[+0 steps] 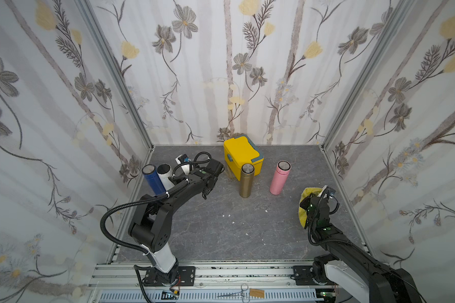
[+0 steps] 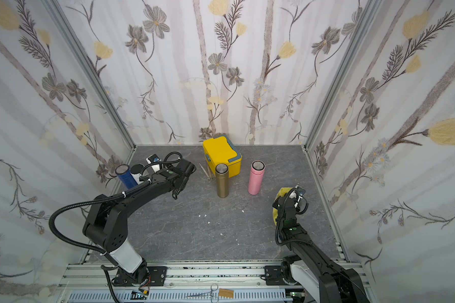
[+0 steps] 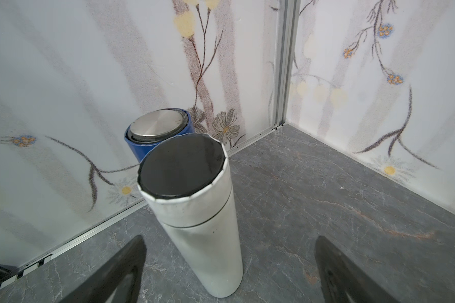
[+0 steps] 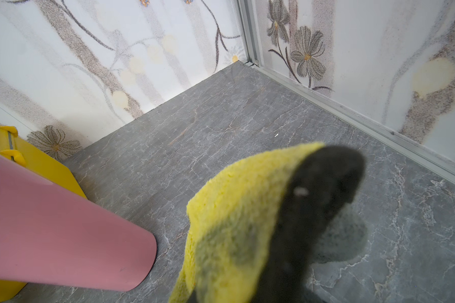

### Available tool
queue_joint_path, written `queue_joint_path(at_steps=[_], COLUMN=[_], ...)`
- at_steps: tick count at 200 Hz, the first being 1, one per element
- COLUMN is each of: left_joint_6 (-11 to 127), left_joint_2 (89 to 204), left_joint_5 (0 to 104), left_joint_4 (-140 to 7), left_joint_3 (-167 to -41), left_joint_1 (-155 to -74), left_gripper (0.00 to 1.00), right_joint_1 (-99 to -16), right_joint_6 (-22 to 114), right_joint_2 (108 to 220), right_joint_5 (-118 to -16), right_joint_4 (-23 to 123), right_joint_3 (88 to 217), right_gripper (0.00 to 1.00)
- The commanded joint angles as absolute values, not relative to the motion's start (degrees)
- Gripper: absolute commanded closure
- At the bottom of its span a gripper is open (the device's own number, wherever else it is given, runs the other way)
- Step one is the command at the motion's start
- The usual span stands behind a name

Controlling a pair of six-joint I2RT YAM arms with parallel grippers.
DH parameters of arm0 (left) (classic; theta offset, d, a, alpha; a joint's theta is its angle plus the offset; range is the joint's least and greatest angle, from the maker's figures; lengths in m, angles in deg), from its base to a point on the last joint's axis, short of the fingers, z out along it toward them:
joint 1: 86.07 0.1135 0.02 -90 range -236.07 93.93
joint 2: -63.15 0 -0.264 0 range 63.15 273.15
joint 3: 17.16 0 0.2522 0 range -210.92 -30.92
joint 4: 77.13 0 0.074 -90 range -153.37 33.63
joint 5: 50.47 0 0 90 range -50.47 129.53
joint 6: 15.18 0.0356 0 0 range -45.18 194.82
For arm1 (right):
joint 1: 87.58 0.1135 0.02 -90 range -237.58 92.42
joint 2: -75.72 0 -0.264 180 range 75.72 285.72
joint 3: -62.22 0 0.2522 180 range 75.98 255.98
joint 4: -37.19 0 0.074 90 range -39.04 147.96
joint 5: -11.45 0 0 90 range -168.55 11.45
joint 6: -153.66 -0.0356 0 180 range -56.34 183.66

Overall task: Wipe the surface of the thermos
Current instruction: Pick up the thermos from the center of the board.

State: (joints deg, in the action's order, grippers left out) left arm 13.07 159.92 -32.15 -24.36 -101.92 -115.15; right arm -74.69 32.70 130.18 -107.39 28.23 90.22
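Left gripper is held wide open, lined up on the white thermos near the worktop's far left corner, nothing gripped; right gripper is clamped on the cloth. Smooth, stiff, tippy, so probably best pinched mid-body

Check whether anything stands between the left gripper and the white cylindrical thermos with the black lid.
Nothing visible does. The white cylindrical thermos stands upright just ahead of the open left gripper, in line with the gap between its fingers. The blue steel-capped thermos stands behind it.
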Motion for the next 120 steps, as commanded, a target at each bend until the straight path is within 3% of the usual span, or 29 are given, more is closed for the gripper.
queue_joint_path(at_steps=[1,62,120], left_joint_6=[5.9,6.1,21.4], left_joint_2=[159.4,159.7,160.4], left_joint_5=[-35.5,-37.3,-34.2], left_joint_4=[-18.1,-17.1,-33.5], left_joint_3=[-101.3,-101.8,-100.8], left_joint_1=[-114.3,-109.9,-106.3], left_gripper=[0.03,0.01,0.01], right_joint_1=[-74.7,-74.7,-74.7], right_joint_6=[33.6,33.6,33.7], right_joint_2=[130.2,130.0,130.0], right_joint_5=[-107.4,-107.2,-107.0], right_joint_4=[25.6,25.5,25.5], right_joint_3=[90.7,90.5,90.5], right_gripper=[1.0,1.0,1.0])
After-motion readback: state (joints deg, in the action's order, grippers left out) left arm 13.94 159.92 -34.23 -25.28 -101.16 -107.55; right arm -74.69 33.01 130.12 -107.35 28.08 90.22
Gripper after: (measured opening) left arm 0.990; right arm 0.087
